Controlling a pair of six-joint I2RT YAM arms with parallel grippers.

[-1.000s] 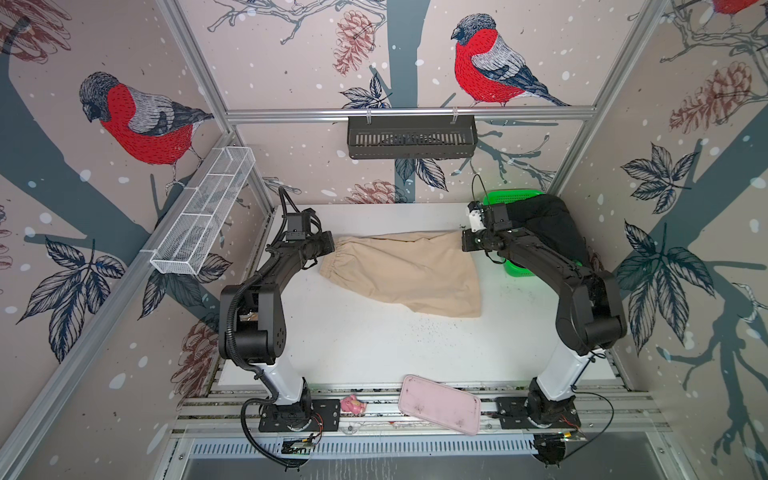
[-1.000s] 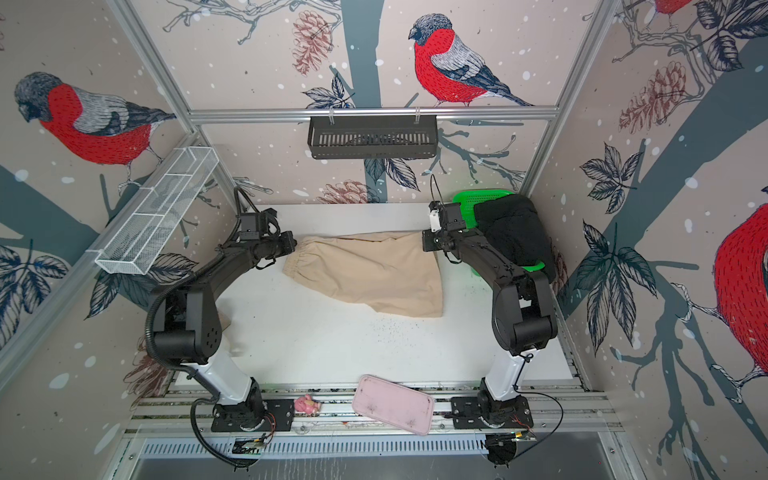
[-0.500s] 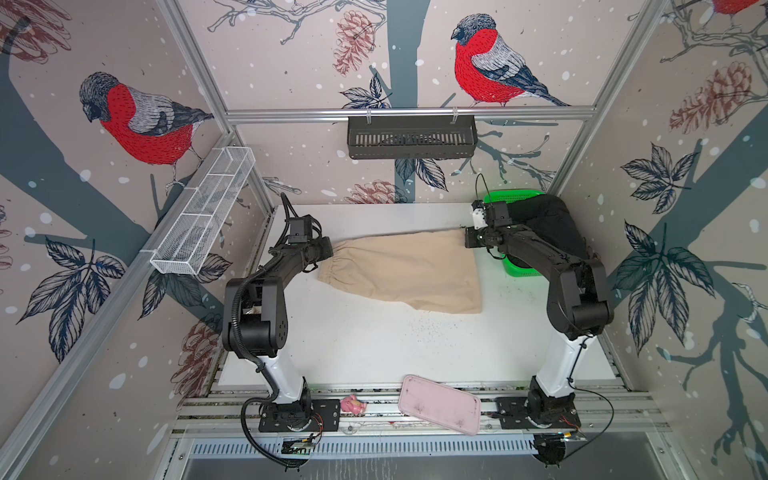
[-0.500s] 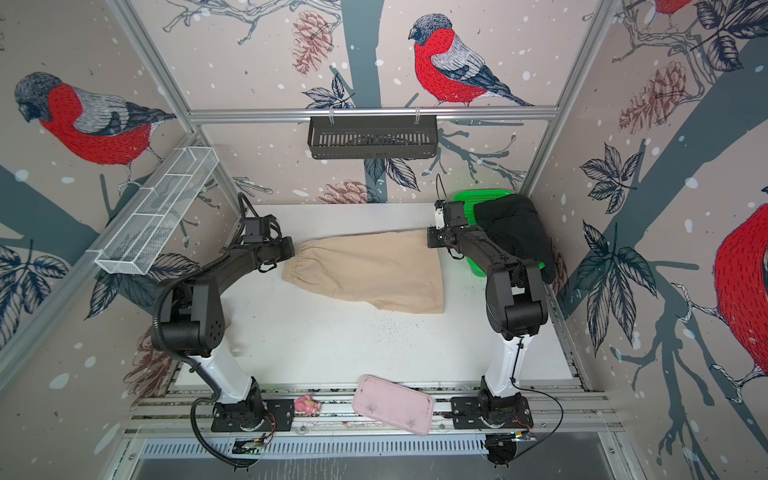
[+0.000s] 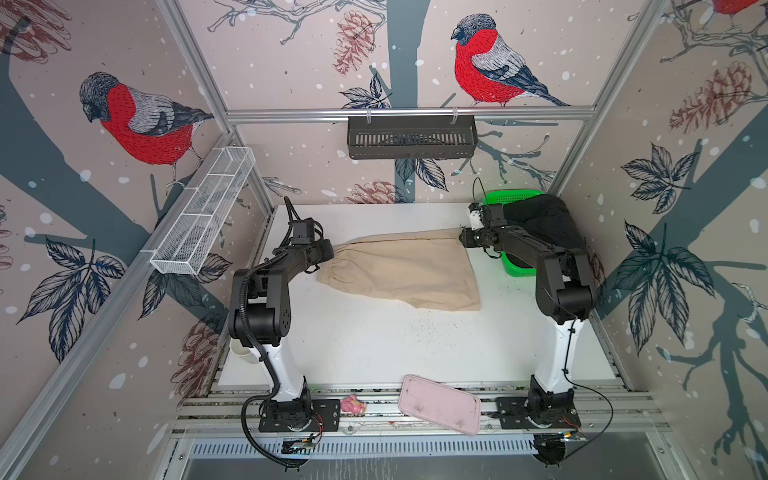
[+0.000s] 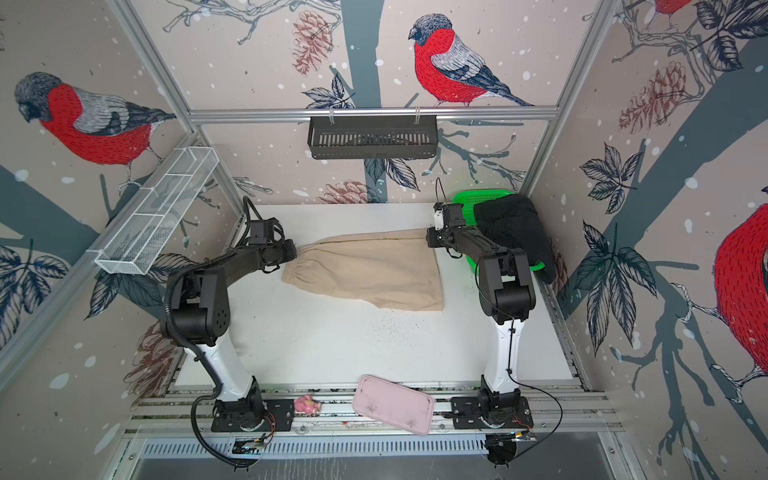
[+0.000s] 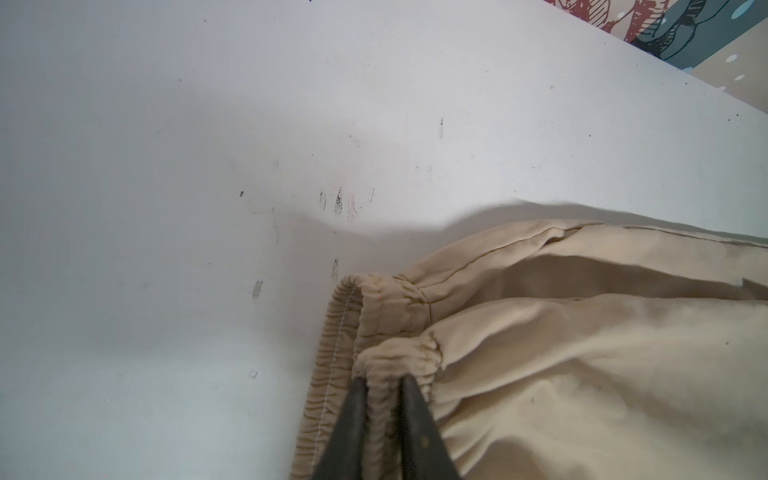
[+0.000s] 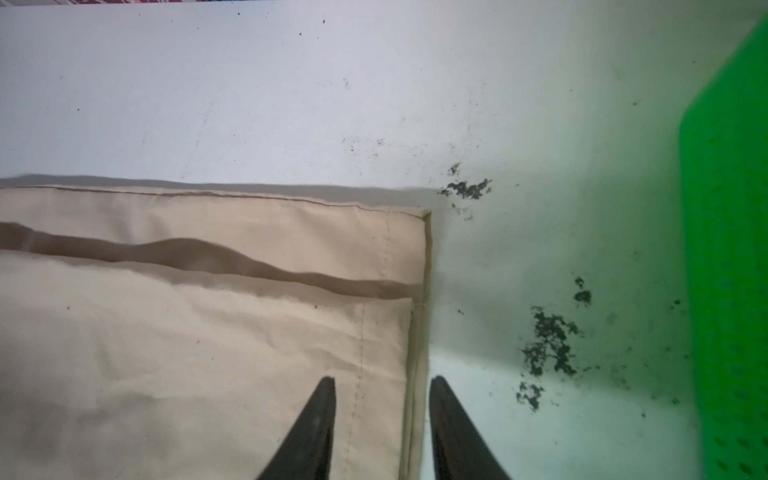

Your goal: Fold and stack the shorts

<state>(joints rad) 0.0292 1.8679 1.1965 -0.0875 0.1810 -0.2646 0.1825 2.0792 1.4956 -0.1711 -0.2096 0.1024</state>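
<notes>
White table (image 5: pixel 374 345), black shorts (image 5: pixel 548 224) heaped over green basket (image 5: pixel 513 196)

The left arm (image 5: pixel 266 299) and right arm (image 5: pixel 561 286) have black jointed links on white columns (image 5: pixel 282 365), bolted to black base plates (image 5: pixel 324 415). A ribbed black hose (image 5: pixel 244 417) loops from the left arm, and a thin wire (image 5: pixel 610 409) trails from the right. The left end effector (image 7: pixel 382 380) and right end effector (image 8: pixel 382 379) each have two dark tapered fingers (image 8: pixel 307 436).

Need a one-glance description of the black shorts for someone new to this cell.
Find the white table, then its far right corner, where a green basket stands. The black shorts are slumped over that basket in a crumpled heap, unlike the beige shorts spread flat mid-table.
</notes>
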